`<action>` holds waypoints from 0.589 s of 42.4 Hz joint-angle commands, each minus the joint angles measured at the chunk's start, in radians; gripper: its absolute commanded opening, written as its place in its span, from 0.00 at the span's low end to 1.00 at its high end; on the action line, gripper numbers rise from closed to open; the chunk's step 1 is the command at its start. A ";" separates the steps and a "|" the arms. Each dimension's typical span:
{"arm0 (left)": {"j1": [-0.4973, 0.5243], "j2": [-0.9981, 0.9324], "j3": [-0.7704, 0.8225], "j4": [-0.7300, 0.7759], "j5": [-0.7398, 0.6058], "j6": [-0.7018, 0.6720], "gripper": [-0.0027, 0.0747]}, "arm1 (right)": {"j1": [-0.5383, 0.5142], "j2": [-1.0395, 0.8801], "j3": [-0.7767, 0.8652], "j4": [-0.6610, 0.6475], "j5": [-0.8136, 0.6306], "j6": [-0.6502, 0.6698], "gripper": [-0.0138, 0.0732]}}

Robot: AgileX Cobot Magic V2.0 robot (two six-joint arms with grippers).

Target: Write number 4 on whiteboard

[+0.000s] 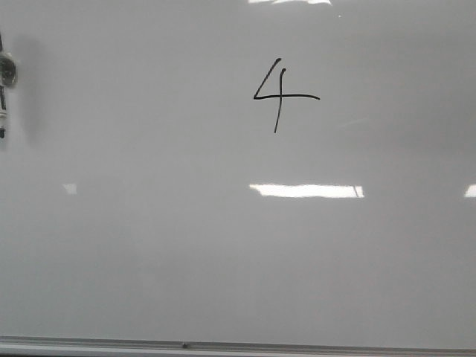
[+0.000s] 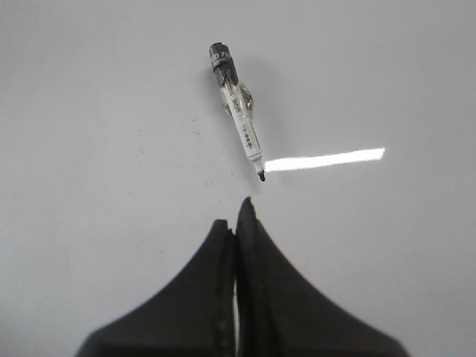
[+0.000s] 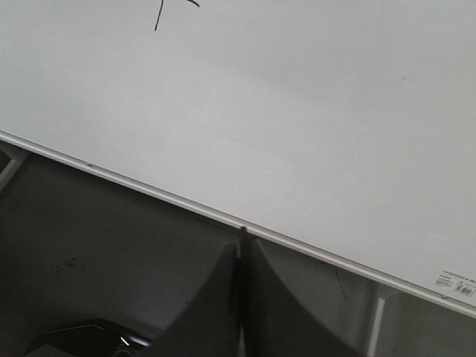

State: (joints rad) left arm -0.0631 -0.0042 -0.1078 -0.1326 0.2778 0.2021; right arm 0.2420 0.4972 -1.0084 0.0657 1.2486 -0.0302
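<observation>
The number 4 [image 1: 281,95] is drawn in thin black lines on the upper middle of the whiteboard [image 1: 223,260]. Its lower strokes show cut off at the top edge of the right wrist view. A marker [image 2: 237,110] with a clear body lies loose on the whiteboard [image 2: 89,134], tip towards my left gripper [image 2: 236,212], which is shut and empty a short way off. The same marker [image 1: 4,82] shows at the front view's left edge. My right gripper [image 3: 242,242] is shut and empty, off the whiteboard [image 3: 297,111] beyond its silver edge.
The board's silver edge strip [image 1: 223,346] runs along the near side. Bright light reflections [image 1: 305,190] lie on the board. Beside the board is a dark grey surface [image 3: 89,238]. A small label [image 3: 455,284] sits at a board corner.
</observation>
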 commanded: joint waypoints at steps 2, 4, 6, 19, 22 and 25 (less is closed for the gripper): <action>0.003 -0.019 0.013 0.040 -0.119 -0.116 0.01 | -0.007 0.008 -0.031 -0.002 -0.057 0.003 0.08; 0.003 -0.017 0.026 0.106 -0.120 -0.202 0.01 | -0.007 0.008 -0.031 -0.002 -0.056 0.003 0.08; 0.003 -0.017 0.037 0.148 -0.133 -0.249 0.01 | -0.007 0.008 -0.031 -0.002 -0.056 0.003 0.08; 0.003 -0.017 0.119 0.155 -0.321 -0.249 0.01 | -0.007 0.008 -0.031 -0.002 -0.056 0.003 0.08; 0.003 -0.017 0.119 0.155 -0.329 -0.249 0.01 | -0.007 0.008 -0.031 -0.002 -0.056 0.003 0.08; 0.003 -0.017 0.119 0.155 -0.329 -0.249 0.01 | -0.007 0.008 -0.031 -0.002 -0.056 0.003 0.08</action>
State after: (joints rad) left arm -0.0631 -0.0064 0.0063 0.0204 0.0414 -0.0369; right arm 0.2420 0.4972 -1.0084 0.0657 1.2501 -0.0302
